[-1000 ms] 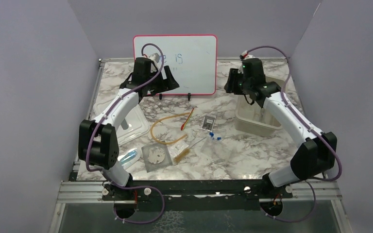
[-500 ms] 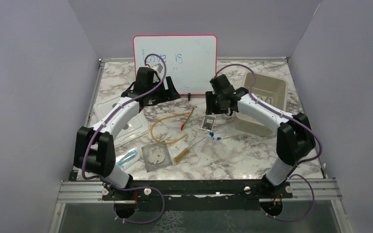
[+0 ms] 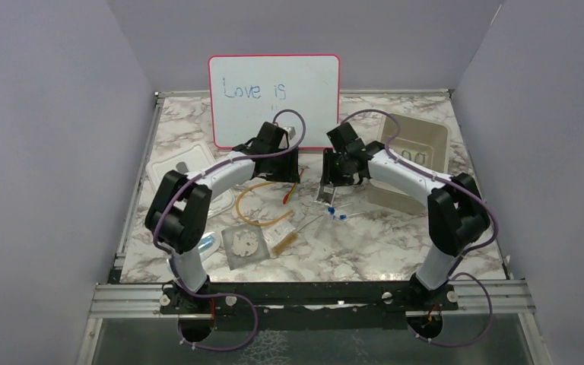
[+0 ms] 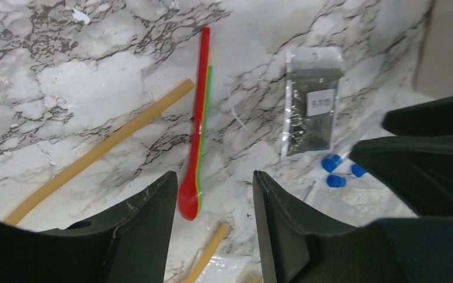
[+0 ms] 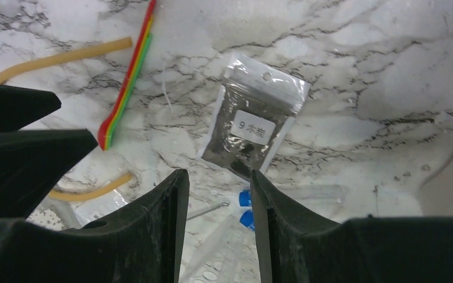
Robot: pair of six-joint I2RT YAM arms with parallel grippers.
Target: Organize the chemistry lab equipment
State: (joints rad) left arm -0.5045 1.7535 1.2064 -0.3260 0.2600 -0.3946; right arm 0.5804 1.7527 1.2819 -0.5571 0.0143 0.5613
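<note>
Arms have swung inward. Left gripper [image 4: 212, 183] — jaws apart, empty — hangs over the spoon stack [image 4: 199, 118]; right gripper [image 5: 215, 177] (likewise apart) over the dark packet [image 5: 253, 127] at its 3 o'clock: pickups likely next.

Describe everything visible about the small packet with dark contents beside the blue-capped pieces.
The packet is a small clear plastic bag with a punched hang hole at its top strip, dark grey contents and a white printed label. It lies flat, slightly skewed, on the marble table. The blue-capped pieces lie just past its lower end, apart from it. The open right gripper hovers over that end; only the table visibly touches it.
</note>
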